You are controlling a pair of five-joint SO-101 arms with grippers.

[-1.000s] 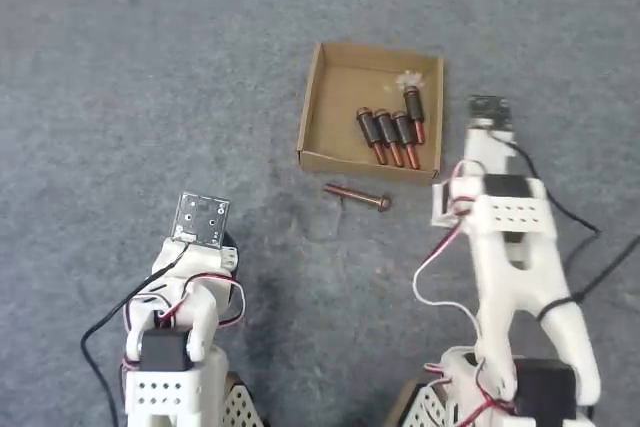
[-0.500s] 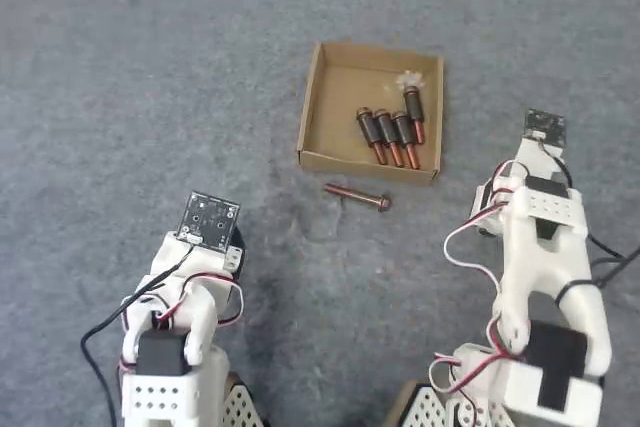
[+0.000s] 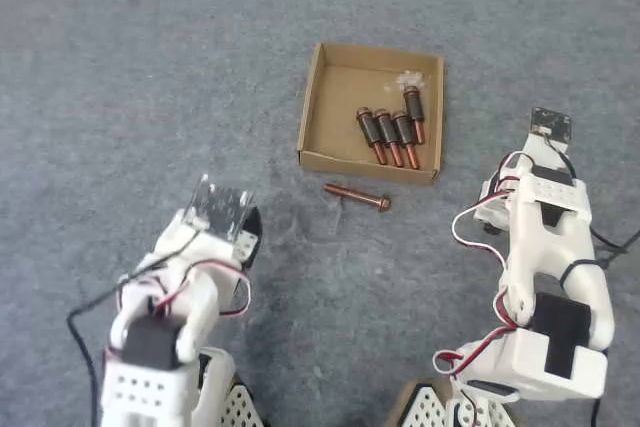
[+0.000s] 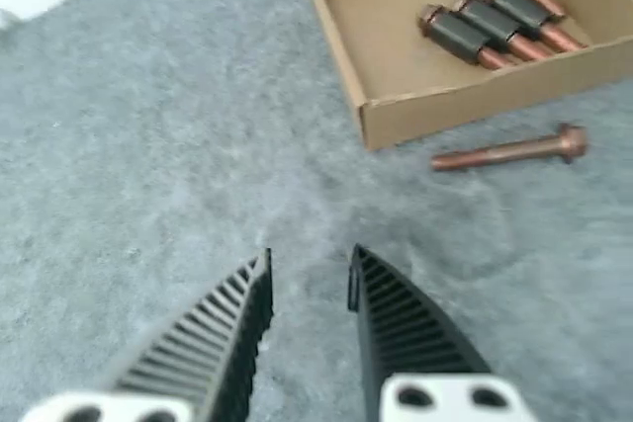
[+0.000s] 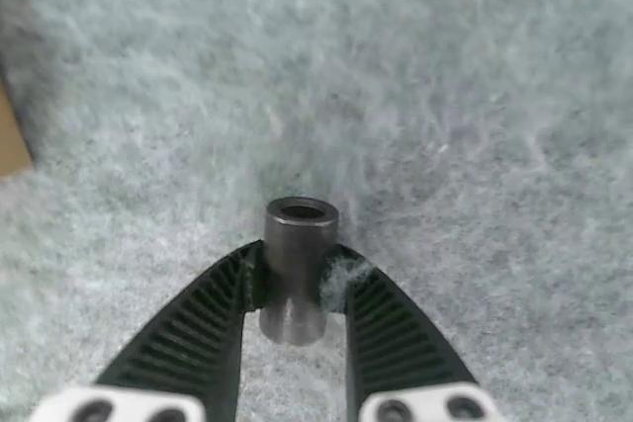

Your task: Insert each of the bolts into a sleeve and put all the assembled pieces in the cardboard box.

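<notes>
The right gripper [image 5: 297, 258] clamps an upright dark sleeve [image 5: 301, 234] over grey felt [image 5: 445, 66], at 4 o'clock from the cardboard box [image 3: 366, 166]. A loose bolt [image 3: 357, 196] lies at the box's 6 o'clock, just outside its wall. The left gripper [image 4: 310, 262], at 8 o'clock, is slightly parted and empty. Four assembled pieces [image 3: 390, 133] lie inside the box.

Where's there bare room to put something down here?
Bare carpet stretches left of the cardboard box, beyond the left hand. The box's left half is bare too. Crowded: its right half, holding assembled pieces, and the loose bolt before it.
</notes>
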